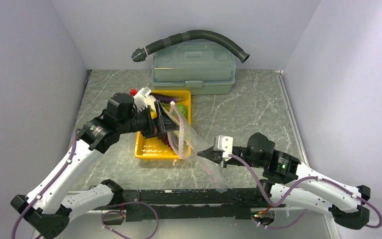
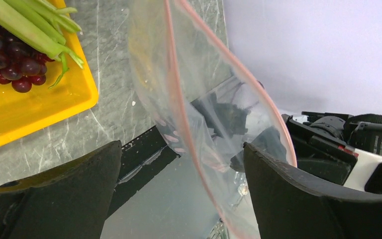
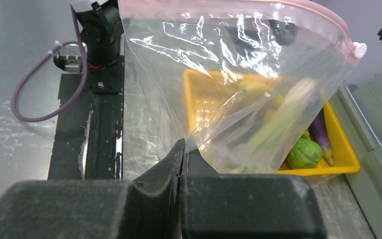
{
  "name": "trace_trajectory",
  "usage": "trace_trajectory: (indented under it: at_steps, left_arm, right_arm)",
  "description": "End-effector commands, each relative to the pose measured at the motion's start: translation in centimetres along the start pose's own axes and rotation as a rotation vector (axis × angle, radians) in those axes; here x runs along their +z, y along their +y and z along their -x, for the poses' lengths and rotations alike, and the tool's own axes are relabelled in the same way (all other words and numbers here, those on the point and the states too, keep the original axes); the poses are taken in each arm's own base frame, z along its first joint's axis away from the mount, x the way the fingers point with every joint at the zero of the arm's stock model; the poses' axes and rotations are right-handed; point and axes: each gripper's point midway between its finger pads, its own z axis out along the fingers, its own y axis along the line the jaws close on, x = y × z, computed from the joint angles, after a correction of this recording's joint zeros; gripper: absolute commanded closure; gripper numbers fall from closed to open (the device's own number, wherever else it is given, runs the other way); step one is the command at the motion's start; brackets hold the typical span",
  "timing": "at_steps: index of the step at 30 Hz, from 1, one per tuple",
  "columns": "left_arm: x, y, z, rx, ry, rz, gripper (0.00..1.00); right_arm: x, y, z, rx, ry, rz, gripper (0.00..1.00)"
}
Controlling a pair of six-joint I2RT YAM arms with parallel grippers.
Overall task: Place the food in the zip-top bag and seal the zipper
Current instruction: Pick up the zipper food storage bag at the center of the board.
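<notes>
The zip-top bag (image 1: 201, 152) hangs clear and open-mouthed between the arms, beside the yellow tray (image 1: 151, 149). My right gripper (image 1: 202, 153) is shut on the bag's lower edge (image 3: 194, 142). The pink zipper (image 3: 238, 5) runs along the top, its white slider (image 3: 359, 50) at the right end. My left gripper (image 2: 179, 147) stands open over the tray's right side, with the pink zipper strip (image 2: 176, 89) passing between its fingers (image 2: 54, 199). Food lies in the tray: dark grapes (image 2: 10, 64), green celery (image 2: 30, 27), a purple eggplant (image 3: 321, 132) and a green round piece (image 3: 304, 153).
A grey-green lidded box (image 1: 194, 69) stands at the back behind the tray, with a black corrugated hose (image 1: 194, 37) lying across its top. A black rail (image 1: 179, 201) runs along the table's near edge. Grey walls close in on three sides.
</notes>
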Motion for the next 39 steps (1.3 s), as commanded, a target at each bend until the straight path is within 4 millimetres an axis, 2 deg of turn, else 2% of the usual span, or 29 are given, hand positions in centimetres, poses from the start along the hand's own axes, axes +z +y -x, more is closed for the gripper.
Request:
trace_trajectory:
  at_steps: [1,3,9,17,25,29,33,36,37,39]
  left_arm:
    - [0.0,-0.6,0.1,0.004,-0.009,-0.031,0.06]
    - [-0.1,0.0,-0.1,0.002,-0.011,-0.008,0.09]
    - [-0.8,1.0,-0.6,0.008,-0.017,0.032,0.27]
    - [-1.6,2.4,-1.5,0.006,-0.022,0.078,0.45]
    - [-1.4,2.7,-1.8,0.001,-0.012,0.075,0.47]
    - [-1.1,2.5,-1.9,0.001,-0.003,0.059,0.55]
    - [-1.0,2.8,-2.2,0.004,0.008,0.063,0.71]
    - [-1.1,2.8,-2.3,0.009,0.011,0.058,0.97]
    - [-1.1,2.8,-2.3,0.012,0.011,0.058,1.00]
    - [-1.2,2.8,-2.4,0.024,0.010,0.051,1.00]
  right_arm:
    - [0.5,-1.3,3.1,-0.076,-0.052,-0.075,1.00]
    - [0.9,-1.2,3.0,-0.092,-0.030,-0.095,1.00]
    - [1.9,-1.4,2.1,-0.124,0.040,-0.157,1.00]
    - [2.2,-1.1,2.5,-0.148,0.036,-0.185,1.00]
    - [2.8,-0.3,3.0,-0.156,0.038,-0.168,1.00]
    - [3.3,0.0,2.8,-0.160,0.051,-0.169,1.00]
    - [3.6,0.1,2.6,-0.168,0.065,-0.178,1.00]
    - [3.7,0.1,2.4,-0.164,0.069,-0.182,1.00]
    - [3.7,0.1,2.4,-0.160,0.068,-0.183,1.00]
    - [3.7,0.1,2.4,-0.151,0.068,-0.186,1.00]
